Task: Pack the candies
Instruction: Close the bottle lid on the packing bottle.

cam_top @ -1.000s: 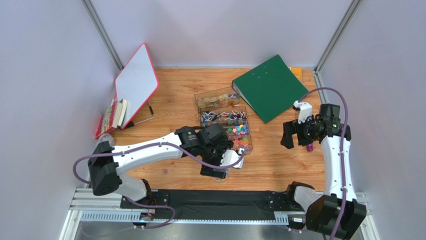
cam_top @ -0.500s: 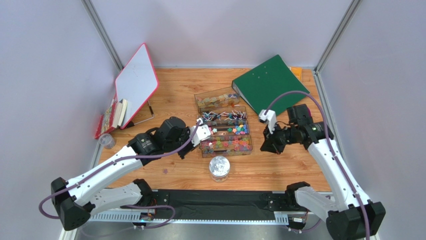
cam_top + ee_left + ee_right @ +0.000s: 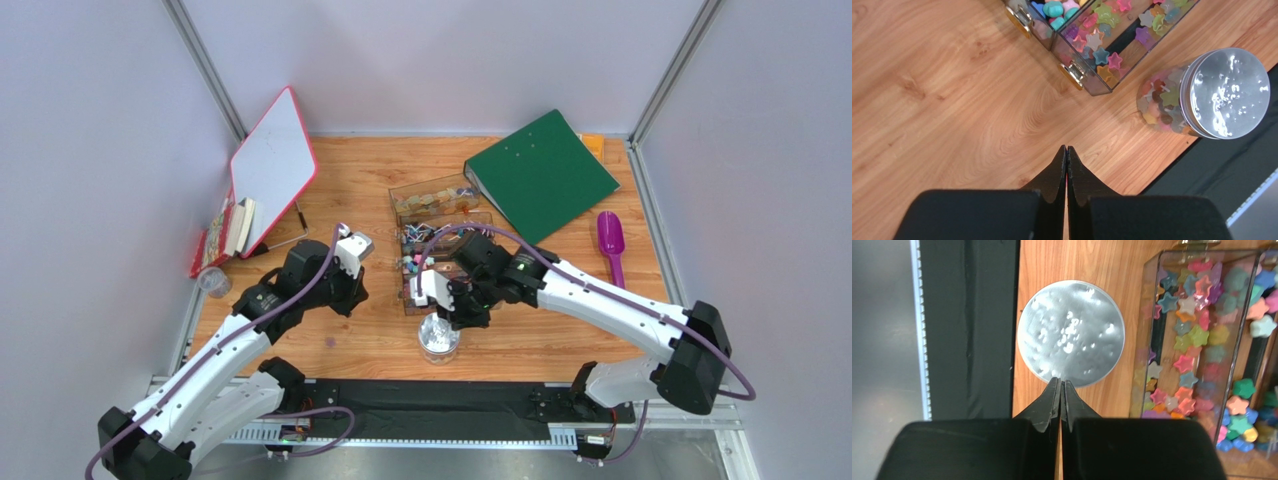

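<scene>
Table (image 3: 350, 170): light wood grain, fills the centre of the frame.
Binder (image 3: 540, 172): green, closed, lying flat, upper right.
Orange item (image 3: 592, 143): just a corner showing behind the binder's far edge; can't identify.
Whiteboard (image 3: 272, 165): red frame, propped tilted, upper left.
Books (image 3: 228, 232): small stack below the whiteboard, left edge.
Cup (image 3: 211, 281): small, clear, just below the books.
Mat (image 3: 420, 405): black strip along the bottom edge.

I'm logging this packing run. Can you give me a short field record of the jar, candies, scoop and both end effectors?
jar: upright, lid on, candies inside
candies: star-shaped, mixed colours, more in the clear box beside the jar
purple scoop: lying on the table, far right
left end effector: shut, empty
right end effector: shut, empty, over the jar
</scene>
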`<action>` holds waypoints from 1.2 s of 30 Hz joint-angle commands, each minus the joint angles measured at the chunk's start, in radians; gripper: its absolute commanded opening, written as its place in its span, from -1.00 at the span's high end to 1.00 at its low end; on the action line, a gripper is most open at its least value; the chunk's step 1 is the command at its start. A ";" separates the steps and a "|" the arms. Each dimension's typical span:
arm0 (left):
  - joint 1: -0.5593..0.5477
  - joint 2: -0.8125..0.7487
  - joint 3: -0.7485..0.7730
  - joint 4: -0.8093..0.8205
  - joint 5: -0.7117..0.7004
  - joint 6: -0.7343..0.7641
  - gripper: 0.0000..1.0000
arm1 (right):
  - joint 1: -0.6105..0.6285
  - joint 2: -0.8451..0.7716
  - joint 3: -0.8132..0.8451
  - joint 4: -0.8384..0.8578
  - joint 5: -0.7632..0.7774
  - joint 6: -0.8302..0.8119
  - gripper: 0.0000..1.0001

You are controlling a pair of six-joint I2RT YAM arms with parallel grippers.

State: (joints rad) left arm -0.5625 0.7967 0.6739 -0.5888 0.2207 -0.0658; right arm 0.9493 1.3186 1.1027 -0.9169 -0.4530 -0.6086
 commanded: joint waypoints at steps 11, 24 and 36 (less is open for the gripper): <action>0.019 -0.076 -0.057 0.055 0.062 -0.080 1.00 | 0.117 0.206 0.060 0.095 0.151 -0.066 1.00; 0.015 -0.094 -0.091 0.106 0.031 -0.086 1.00 | 0.155 0.082 0.083 0.035 0.157 -0.097 1.00; 0.015 -0.073 -0.086 0.099 0.011 -0.083 1.00 | 0.227 0.215 0.026 0.122 0.137 -0.105 1.00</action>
State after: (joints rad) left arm -0.5488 0.7185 0.5785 -0.5198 0.2413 -0.1486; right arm 1.1667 1.4891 1.1564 -0.8368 -0.3145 -0.7036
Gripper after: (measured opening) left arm 0.003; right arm 0.005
